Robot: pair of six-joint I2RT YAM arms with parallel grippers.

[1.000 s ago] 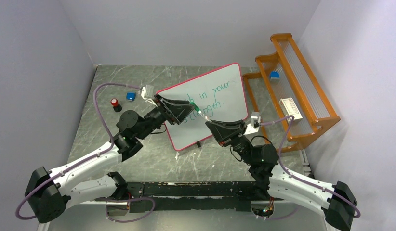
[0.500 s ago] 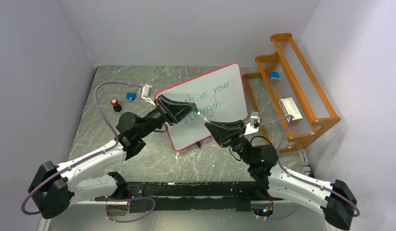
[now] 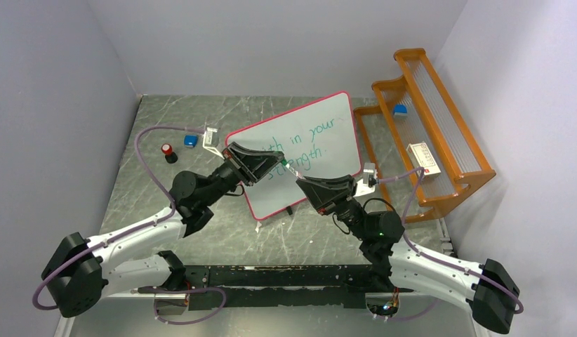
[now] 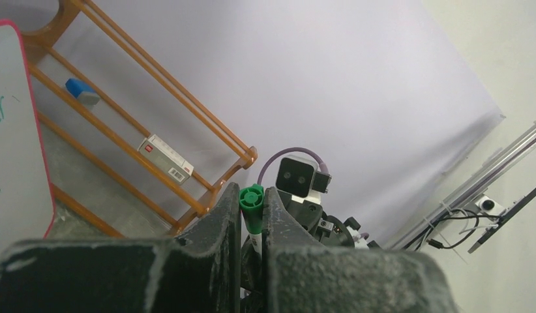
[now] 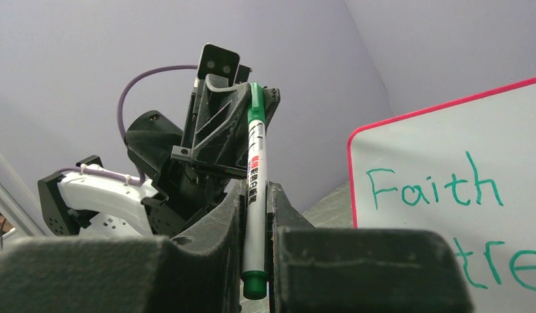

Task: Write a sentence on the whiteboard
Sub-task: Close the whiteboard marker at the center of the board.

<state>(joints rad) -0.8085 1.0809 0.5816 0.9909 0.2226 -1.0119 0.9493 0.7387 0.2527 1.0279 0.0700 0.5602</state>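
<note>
Over whiteboard's (image 3: 326,151) middle, L gripper (image 3: 277,162) & R gripper (image 3: 300,182) both pinch green marker (image 3: 288,168). Board w/ sentence (image 3: 304,141) sits mid-table; orange rack (image 3: 440,151) just beside right edge, more room left.

Your left arm (image 3: 135,235) and right arm (image 3: 429,263) stretch forward and inward, meeting almost tip to tip, with the left gripper (image 3: 274,162) and right gripper (image 3: 300,181) each clamped on opposite ends of one pen (image 5: 255,182).
</note>
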